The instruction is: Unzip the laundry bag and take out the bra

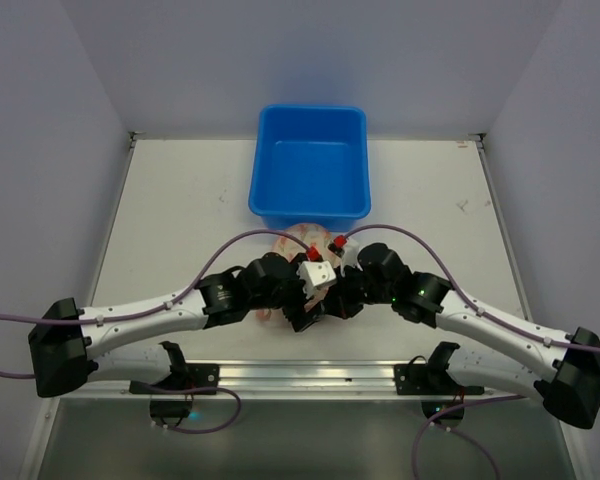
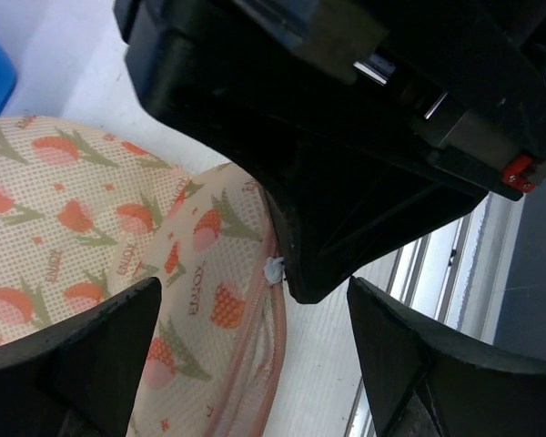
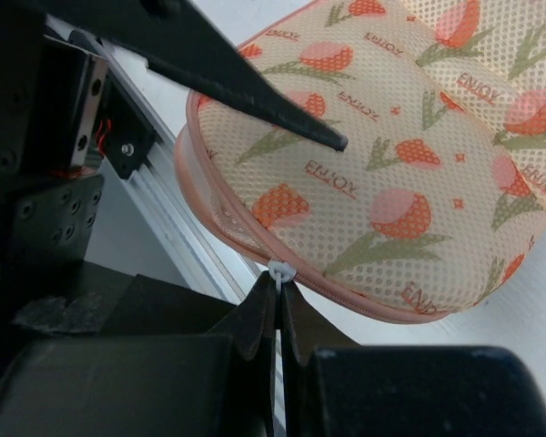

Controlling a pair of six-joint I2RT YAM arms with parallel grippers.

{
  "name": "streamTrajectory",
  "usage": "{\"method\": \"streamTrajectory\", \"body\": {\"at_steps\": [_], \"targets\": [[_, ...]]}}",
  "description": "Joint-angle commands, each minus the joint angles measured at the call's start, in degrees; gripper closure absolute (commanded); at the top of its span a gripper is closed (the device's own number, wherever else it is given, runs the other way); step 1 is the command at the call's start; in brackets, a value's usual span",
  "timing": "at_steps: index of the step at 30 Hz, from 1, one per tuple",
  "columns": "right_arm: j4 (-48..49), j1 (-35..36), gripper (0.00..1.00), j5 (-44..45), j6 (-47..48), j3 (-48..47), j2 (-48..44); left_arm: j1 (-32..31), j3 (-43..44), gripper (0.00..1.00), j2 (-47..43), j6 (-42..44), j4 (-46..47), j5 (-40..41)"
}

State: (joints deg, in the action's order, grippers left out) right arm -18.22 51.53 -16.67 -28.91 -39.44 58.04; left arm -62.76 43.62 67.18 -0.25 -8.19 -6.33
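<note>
The laundry bag (image 3: 391, 173), cream mesh with an orange tulip print and pink zipper edging, is held up off the table by its near edge. It also shows in the left wrist view (image 2: 82, 228) and peeks out between the arms in the top view (image 1: 298, 240). My right gripper (image 3: 280, 289) is shut on the white zipper pull (image 3: 280, 270) at the bag's near edge; the pull also shows in the left wrist view (image 2: 274, 269). My left gripper (image 2: 255, 364) is open over that edge. One of its fingers (image 3: 255, 100) has its tip on or just above the bag's top. The bra is hidden.
The blue tub (image 1: 310, 165) stands just behind the bag. The metal rail (image 1: 300, 375) at the table's near edge runs on the near side of both grippers. Both arms crowd together at the table's middle (image 1: 315, 290).
</note>
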Motion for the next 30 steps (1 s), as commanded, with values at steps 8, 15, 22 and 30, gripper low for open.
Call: {"method": "streamTrajectory", "body": {"at_steps": [8,15,22,30], "targets": [[1.1,0.2,1.00,0.5,-0.4,-1.3,-2.8,0.0,0.4,0.71,0.9,1.7,1.5,-1.8],[-1.6,-0.2,1.00,5.3,-0.4,1.5,-6.9,0.1,-0.5,1.00,-0.5,1.4,1.1,1.5],[-5.7,-7.1,1.00,6.8,-2.9,5.4,-13.0,0.0,-1.4,1.00,-2.8,0.8,0.6,4.1],[-7.4,-15.1,1.00,6.3,-5.9,8.4,-15.6,0.0,-1.4,1.00,-4.6,0.9,-0.2,5.7]]}}
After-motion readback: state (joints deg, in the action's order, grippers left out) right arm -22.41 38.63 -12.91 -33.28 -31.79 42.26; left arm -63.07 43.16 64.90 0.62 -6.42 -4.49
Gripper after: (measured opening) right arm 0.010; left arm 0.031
